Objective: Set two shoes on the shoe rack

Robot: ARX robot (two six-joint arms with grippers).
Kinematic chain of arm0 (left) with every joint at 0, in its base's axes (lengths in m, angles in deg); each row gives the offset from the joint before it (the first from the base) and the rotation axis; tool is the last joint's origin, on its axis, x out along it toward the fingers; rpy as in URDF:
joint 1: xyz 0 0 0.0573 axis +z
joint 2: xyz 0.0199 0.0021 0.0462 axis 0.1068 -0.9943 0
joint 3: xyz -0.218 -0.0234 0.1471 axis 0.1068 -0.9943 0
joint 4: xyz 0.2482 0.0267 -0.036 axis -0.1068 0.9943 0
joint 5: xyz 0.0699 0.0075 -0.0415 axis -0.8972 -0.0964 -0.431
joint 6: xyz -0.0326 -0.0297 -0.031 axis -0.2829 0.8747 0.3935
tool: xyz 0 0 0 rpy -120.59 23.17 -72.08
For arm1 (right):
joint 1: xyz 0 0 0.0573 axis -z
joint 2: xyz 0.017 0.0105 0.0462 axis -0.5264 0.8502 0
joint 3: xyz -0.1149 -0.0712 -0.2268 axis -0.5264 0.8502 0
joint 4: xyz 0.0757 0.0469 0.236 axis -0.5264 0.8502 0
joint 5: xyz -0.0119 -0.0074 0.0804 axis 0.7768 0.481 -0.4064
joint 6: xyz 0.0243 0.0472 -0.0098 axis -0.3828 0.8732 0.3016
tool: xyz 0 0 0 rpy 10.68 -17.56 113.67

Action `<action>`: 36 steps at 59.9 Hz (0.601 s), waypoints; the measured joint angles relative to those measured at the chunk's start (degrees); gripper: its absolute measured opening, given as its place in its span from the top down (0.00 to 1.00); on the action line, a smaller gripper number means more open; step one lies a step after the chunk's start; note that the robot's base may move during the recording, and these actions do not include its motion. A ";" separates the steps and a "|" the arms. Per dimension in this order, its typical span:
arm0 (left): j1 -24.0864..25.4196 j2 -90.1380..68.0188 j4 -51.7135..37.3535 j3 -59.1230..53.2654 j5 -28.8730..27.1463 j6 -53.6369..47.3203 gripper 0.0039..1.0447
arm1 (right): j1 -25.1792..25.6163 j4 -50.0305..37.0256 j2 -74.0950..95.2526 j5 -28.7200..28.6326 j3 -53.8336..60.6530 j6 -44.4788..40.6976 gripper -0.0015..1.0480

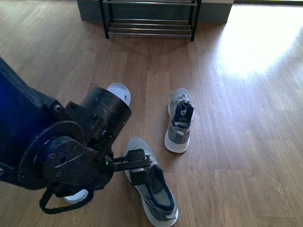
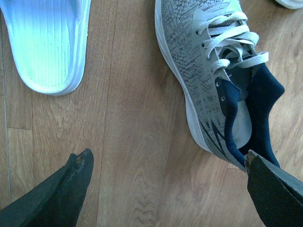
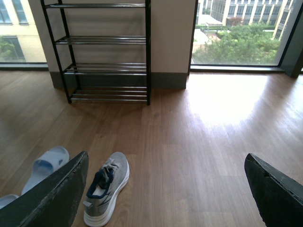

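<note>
Jaws of left gripper (image 2: pixel 168 158): spread wide, empty; one finger by the navy collar of the near sneaker (image 2: pixel 213 85), the other over floor (image 2: pixel 132 142). Right gripper (image 3: pixel 166 161): spread, empty. Second sneaker (image 1: pixel 180 120) at 1 o'clock from the first; shoe rack (image 1: pixel 149 21) at 12. Shift across so you straddle the heel before closing.

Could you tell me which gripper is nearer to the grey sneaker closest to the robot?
Left. The left gripper hangs open at the collar of the near sneaker. The right gripper, also open, is outside the front view, and its camera misses that sneaker.
</note>
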 joint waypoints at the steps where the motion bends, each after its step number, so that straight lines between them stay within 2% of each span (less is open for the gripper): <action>1: -0.02 -0.76 -0.31 0.39 0.42 0.07 0.09 | 0.00 0.00 0.00 0.00 0.00 0.00 0.09; 8: -0.04 -4.74 -0.52 2.51 -0.07 0.22 0.09 | 0.00 0.00 0.00 0.00 0.02 0.00 0.09; 27: 0.31 -13.18 -2.86 10.25 4.87 -1.66 0.09 | 0.00 0.00 0.00 0.00 0.00 0.00 0.09; 36: 0.55 -14.38 -2.93 12.63 5.07 -2.67 0.09 | 0.00 0.00 0.00 0.00 0.02 0.00 0.09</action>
